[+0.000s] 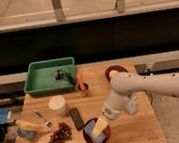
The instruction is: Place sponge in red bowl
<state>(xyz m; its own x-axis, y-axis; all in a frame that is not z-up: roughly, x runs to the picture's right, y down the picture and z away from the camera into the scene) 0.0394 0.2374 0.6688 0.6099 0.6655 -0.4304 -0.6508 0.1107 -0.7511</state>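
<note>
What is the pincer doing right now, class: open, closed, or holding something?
Pincer: down at the rim of the red bowl, right over the sponge lying in it; it is open, not gripping the sponge.
</note>
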